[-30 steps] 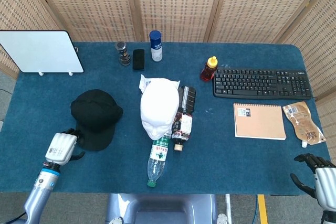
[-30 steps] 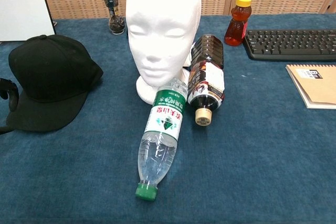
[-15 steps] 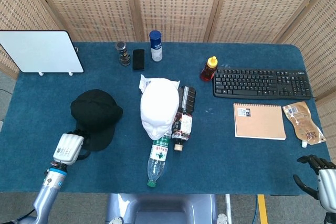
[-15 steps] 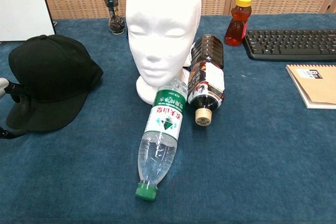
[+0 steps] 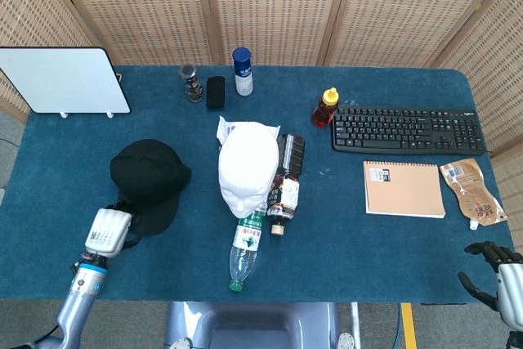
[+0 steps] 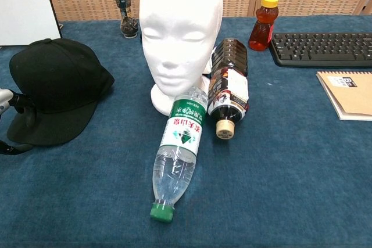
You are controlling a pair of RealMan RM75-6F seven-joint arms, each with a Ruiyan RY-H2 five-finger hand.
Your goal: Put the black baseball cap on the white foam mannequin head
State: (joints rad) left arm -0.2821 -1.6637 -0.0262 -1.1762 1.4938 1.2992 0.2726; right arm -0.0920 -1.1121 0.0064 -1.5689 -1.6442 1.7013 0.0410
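- Desk (image 5: 73, 161): covered in blue cloth.
- Left: black baseball cap (image 5: 147, 176), whiteboard (image 5: 64, 79).
- Centre: white foam mannequin head (image 5: 248, 167), upright; water bottle (image 5: 246, 249) and dark bottle (image 5: 285, 181), both lying flat.
- Rear: spray can (image 5: 242, 70), phone (image 5: 216, 91), small jar (image 5: 191, 83).
- Right: honey bottle (image 5: 325, 107), keyboard (image 5: 406, 129), notebook (image 5: 404, 189), pouch (image 5: 472, 190).

A black baseball cap (image 6: 55, 88) is seen lying on the blue table (image 6: 290, 172), left of the upright white foam mannequin head (image 6: 180, 33). At the frame's left edge the left hand (image 6: 7, 100) is seen touching the cap's brim
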